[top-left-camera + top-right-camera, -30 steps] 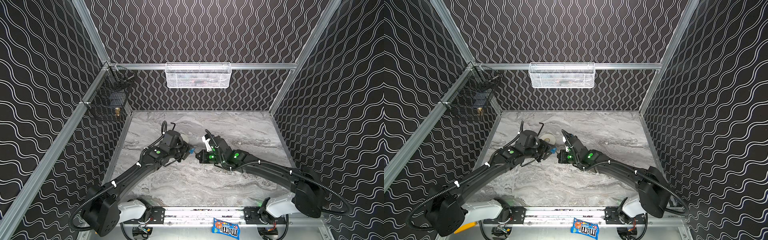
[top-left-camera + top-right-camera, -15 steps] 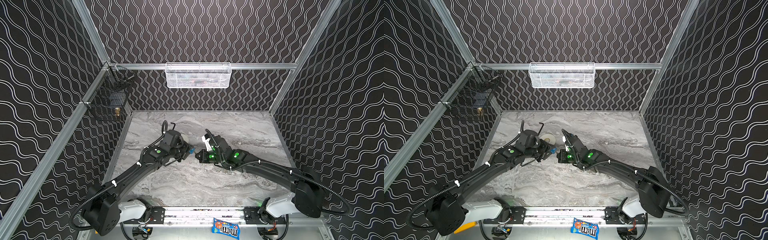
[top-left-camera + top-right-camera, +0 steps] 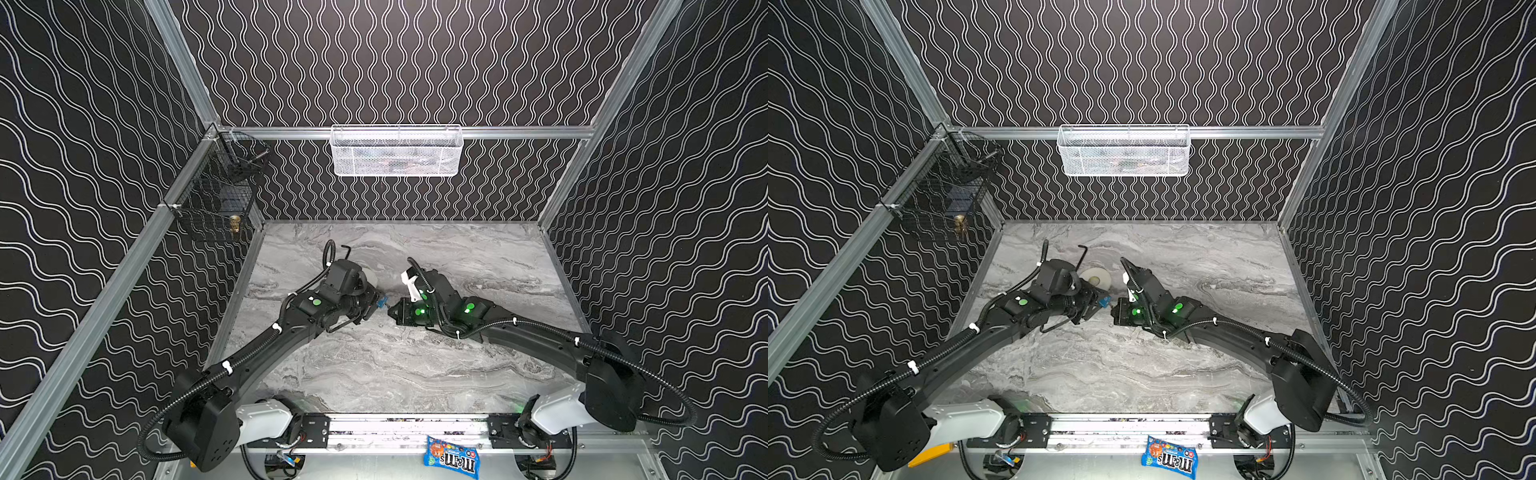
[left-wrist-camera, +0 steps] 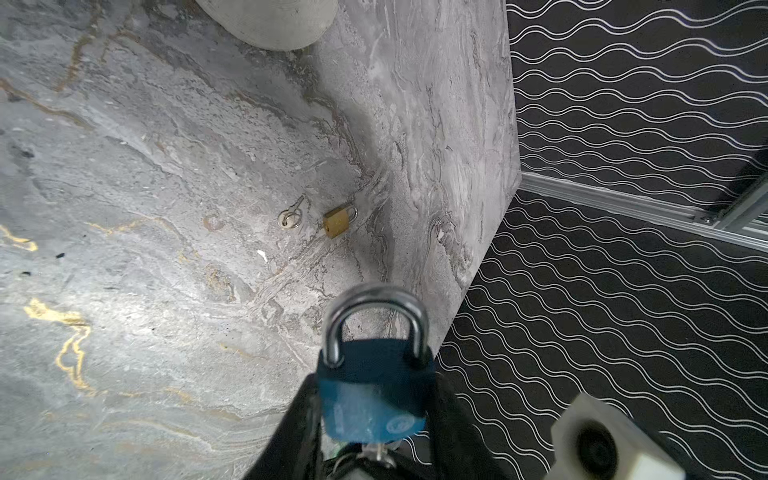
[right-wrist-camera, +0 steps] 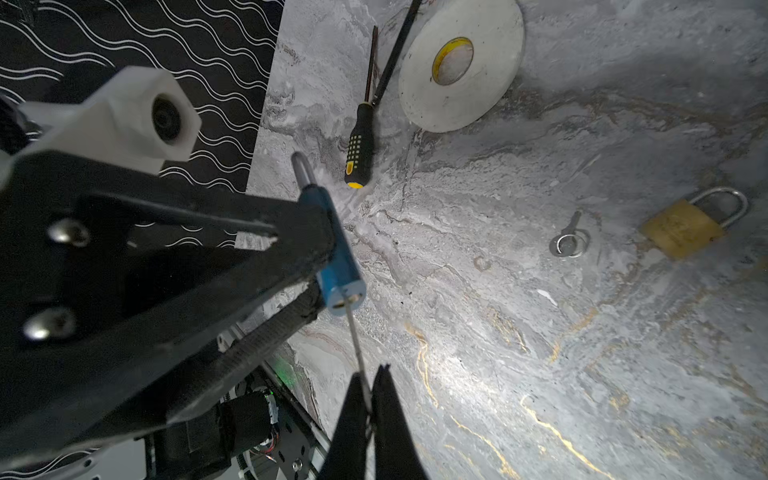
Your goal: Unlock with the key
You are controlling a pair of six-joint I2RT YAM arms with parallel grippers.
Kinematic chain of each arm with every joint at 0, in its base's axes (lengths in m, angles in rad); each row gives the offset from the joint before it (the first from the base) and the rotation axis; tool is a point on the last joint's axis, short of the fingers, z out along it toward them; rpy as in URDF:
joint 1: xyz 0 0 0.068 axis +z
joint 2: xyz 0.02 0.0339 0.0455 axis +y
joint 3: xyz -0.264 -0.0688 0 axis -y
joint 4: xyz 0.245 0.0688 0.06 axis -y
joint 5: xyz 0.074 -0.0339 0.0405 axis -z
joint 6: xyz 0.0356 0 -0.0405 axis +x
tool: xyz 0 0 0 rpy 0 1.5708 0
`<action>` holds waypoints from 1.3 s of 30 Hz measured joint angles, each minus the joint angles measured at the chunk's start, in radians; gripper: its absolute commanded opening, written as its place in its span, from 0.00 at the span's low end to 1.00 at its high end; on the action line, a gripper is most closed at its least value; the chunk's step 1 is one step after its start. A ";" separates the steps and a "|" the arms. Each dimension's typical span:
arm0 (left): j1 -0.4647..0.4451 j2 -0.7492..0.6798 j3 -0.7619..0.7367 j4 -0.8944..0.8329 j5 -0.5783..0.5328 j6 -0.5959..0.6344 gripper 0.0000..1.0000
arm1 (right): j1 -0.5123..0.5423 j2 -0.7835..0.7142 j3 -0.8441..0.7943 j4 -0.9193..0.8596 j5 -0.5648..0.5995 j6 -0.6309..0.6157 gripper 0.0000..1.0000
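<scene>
A blue padlock [image 4: 374,386] with a steel shackle [image 4: 374,299] is clamped between the black fingers of my left gripper [image 4: 374,401], above the marble table. Both shackle legs sit in the body. My right gripper [image 5: 370,376] is shut on a thin silver key [image 5: 356,340]. The key's tip sits in the keyhole at the bottom of the blue padlock [image 5: 340,266]. In both top views the two grippers meet tip to tip over the table's middle, left gripper [image 3: 373,302] facing right gripper [image 3: 392,311], with the blue padlock [image 3: 1104,300] between them.
A brass padlock [image 5: 681,228] and a spare key on a ring [image 5: 568,241] lie on the table. A white tape roll [image 5: 457,62], a screwdriver [image 5: 360,141] and a hex key [image 3: 1081,255] lie behind the left arm. A white basket [image 3: 397,151] and a black wire basket [image 3: 220,195] hang on the walls.
</scene>
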 measured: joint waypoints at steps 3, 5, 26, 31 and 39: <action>-0.001 0.006 0.005 0.001 -0.001 0.000 0.02 | 0.000 0.005 0.014 -0.015 0.009 -0.011 0.00; -0.001 0.008 0.005 0.006 -0.004 0.000 0.02 | -0.001 0.014 0.027 -0.027 0.012 -0.014 0.00; -0.011 -0.020 -0.037 0.043 0.037 0.004 0.01 | -0.033 0.023 0.032 -0.026 -0.069 -0.005 0.00; -0.017 -0.020 -0.012 0.022 0.013 0.005 0.01 | -0.028 0.037 0.062 -0.032 -0.044 -0.028 0.00; -0.024 -0.008 0.013 -0.006 -0.026 0.028 0.02 | -0.027 0.054 0.087 -0.053 -0.035 -0.052 0.00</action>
